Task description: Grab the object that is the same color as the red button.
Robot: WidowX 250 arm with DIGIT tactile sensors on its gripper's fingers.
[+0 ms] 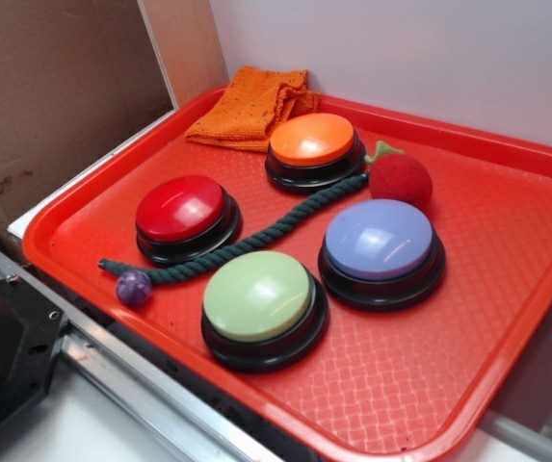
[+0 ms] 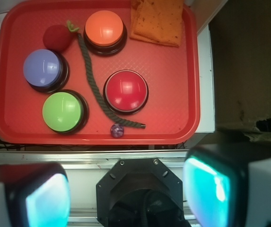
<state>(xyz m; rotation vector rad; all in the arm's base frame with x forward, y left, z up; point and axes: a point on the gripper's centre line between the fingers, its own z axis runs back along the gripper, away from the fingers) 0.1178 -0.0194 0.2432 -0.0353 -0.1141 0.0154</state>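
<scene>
The object, a fuzzy red plush fruit [image 1: 400,179] [image 2: 56,37] with a green stem, lies on the red tray [image 1: 507,289] [image 2: 168,85] between the orange-topped button [image 1: 312,140] [image 2: 105,28] and the blue-topped button [image 1: 380,241] [image 2: 42,68]. The red button [image 1: 181,209] [image 2: 126,90], glossy with a black base, sits near the tray's left side in the exterior view. My gripper [image 2: 128,198] is high above and off the tray's near edge, open, with nothing between its cyan pads [image 2: 206,189]. It does not show in the exterior view.
A green-topped button [image 1: 258,295] [image 2: 62,111], a dark green rope [image 1: 247,241] [image 2: 95,85] and a small purple ball [image 1: 133,287] [image 2: 117,130] share the tray. An orange cloth [image 1: 251,106] [image 2: 156,21] lies at its far corner. A black arm base [image 2: 140,189] and metal rail [image 1: 141,385] sit below.
</scene>
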